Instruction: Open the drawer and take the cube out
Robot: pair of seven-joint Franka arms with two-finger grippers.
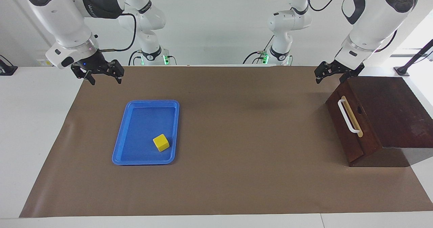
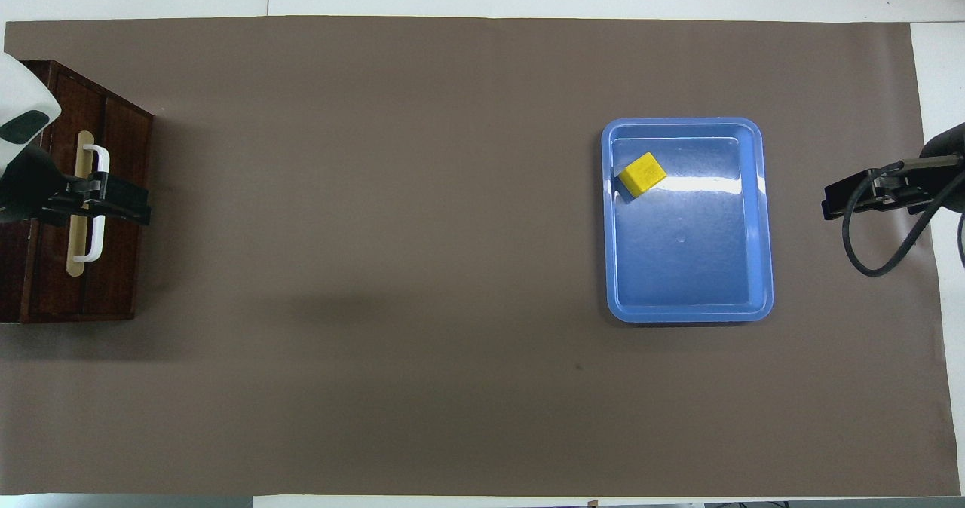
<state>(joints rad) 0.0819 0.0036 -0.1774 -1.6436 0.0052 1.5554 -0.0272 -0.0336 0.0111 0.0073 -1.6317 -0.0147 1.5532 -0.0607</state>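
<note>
The drawer (image 1: 350, 119) is seen closed at the desk's left-arm end; the cube (image 1: 161, 142) is found in the blue tray (image 1: 118, 152). Both grippers, left (image 1: 329, 75) and right (image 1: 105, 75), are held released, empty; little appears left.

1. Both arms have glossy white rounded shells with black joint caps and dark oval panels.
2. The right gripper (image 1: 103, 75) is black, with a small dark oval on the body above it.
3. The left gripper (image 1: 331, 73) is black too, under a white wrist with a silver ring.
4. Black cables loop along both arms.
5. Green lights glow at the two bases.
</note>
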